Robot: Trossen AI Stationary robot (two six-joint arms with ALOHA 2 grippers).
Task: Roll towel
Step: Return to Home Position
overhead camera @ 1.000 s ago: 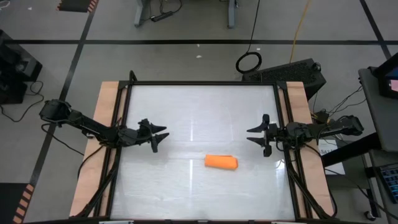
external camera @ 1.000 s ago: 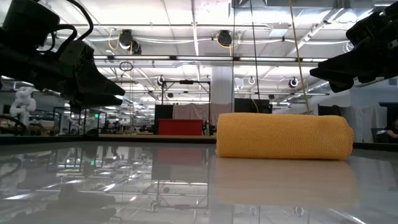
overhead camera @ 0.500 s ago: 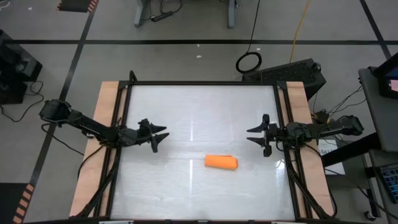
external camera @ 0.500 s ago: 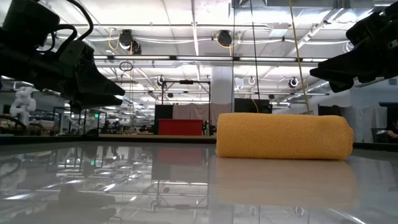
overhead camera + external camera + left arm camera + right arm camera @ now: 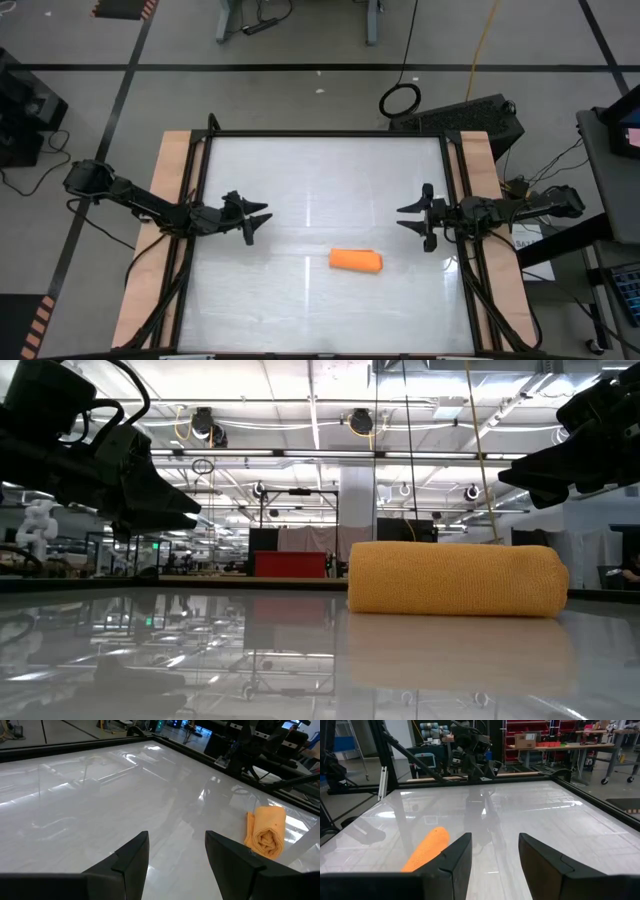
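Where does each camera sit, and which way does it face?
High view: overhead, straight down on the table, left gripper and right gripper, jaws open, apart from the rolled orange towel.
Low view: tabletop height, level across at the towel; grippers in upper corners.
Left wrist view: on the left arm, past its jaws at the towel's spiral end.
Right wrist view: on the right arm, past its jaws at the towel's side.
All four share the towel.

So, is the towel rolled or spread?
Rolled: the towel lies as a short cylinder; the left wrist view shows its spiral end.
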